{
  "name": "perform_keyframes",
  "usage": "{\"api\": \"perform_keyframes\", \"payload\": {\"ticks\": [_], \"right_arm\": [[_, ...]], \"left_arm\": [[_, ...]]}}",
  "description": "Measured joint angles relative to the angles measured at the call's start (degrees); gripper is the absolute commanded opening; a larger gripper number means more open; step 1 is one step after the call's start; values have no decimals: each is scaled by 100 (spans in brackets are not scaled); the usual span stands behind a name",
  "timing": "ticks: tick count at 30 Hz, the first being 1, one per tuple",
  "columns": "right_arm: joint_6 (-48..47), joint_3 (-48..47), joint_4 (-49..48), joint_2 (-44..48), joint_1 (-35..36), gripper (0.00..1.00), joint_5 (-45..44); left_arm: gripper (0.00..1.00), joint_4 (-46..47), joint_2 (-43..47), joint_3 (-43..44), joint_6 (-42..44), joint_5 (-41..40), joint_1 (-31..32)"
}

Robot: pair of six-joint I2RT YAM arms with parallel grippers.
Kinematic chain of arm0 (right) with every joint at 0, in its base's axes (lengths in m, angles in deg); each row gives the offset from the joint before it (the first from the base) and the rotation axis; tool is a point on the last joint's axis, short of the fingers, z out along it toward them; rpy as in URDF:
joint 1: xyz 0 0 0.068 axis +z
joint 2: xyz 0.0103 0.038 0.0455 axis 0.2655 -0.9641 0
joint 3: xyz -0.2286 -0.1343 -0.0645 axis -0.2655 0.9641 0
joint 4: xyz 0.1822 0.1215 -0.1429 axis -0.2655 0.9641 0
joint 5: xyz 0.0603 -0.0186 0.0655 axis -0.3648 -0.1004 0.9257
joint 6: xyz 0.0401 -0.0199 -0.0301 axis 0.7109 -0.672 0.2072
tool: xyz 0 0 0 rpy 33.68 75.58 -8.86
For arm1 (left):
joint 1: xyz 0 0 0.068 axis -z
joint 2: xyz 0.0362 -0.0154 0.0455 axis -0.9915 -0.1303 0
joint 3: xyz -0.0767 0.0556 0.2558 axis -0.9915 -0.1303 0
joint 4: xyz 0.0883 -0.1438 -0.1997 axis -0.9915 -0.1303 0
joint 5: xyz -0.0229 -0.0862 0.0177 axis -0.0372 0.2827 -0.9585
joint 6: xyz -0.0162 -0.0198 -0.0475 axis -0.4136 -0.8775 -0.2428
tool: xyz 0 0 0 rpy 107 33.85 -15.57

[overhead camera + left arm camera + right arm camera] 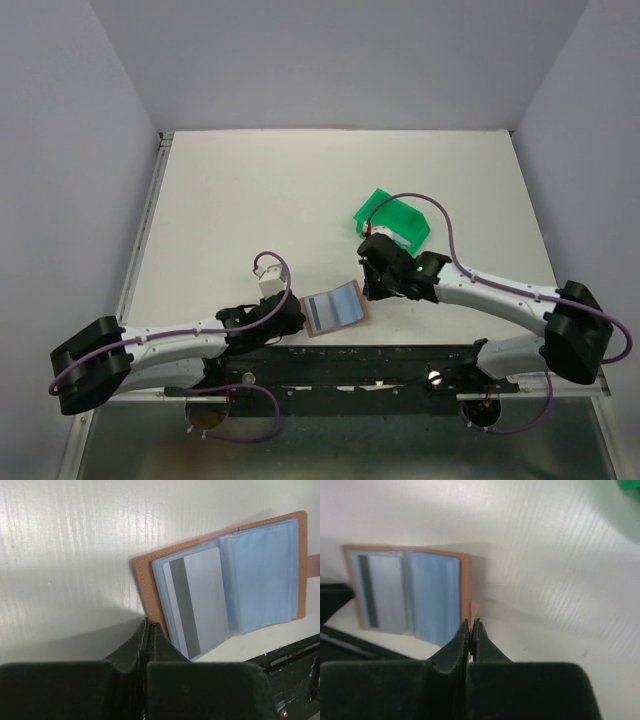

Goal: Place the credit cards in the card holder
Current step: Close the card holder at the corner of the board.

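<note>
Meanwhile, open card holder [143,582] — grey credit card [204,600] in one sleeve — left tool [148,626], right tool [470,626] clenched at its edges

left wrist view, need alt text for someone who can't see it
An open tan card holder lies on a white table, with a grey card with a dark stripe in one of its clear sleeves. The left gripper is shut, its dark tips at the holder's near corner.

card holder [142,577]: tan stitched leather, matt
sleeves [265,575]: clear plastic, glossy
card [202,600]: smooth grey plastic
table [65,555]: white, faintly ribbed
</note>
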Motion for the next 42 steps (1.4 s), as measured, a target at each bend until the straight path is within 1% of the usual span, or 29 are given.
{"api": "perform_keyframes", "payload": {"ticks": [4,7,10,15,18,20,22,25,32,38,40,42], "right_arm": [[-7,225,-614,713,0,0,704],[74,411,-1318,835,0,0,1464],[243,501,-1926,621,0,0,2179],[804,599,-3112,-76,28,1,3123],[1211,654,-3685,-428,98,20,3447],[1440,654,-3991,-634,149,30,3593],[1617,654,-4218,-774,162,36,3700],[1714,651,-4291,-785,186,41,3735],[1523,481,-3807,-260,186,44,3576],[1362,358,-3578,175,184,43,3381],[1305,348,-3324,315,184,40,3112],[1220,275,-2857,393,184,39,2671]], "left_arm": [[0,184,-116,0,2,20,0],[0,251,-157,0,4,39,0],[0,262,-162,0,7,48,0],[0,264,-162,0,24,61,0],[0,267,-160,0,24,76,0],[0,271,-160,0,24,87,0],[0,273,-160,0,24,98,0],[0,271,-157,0,26,109,0],[0,260,-129,-13,24,142,0],[0,262,-129,-13,26,146,0],[0,262,-129,-13,26,149,0],[0,260,-127,-13,26,149,0]]}}
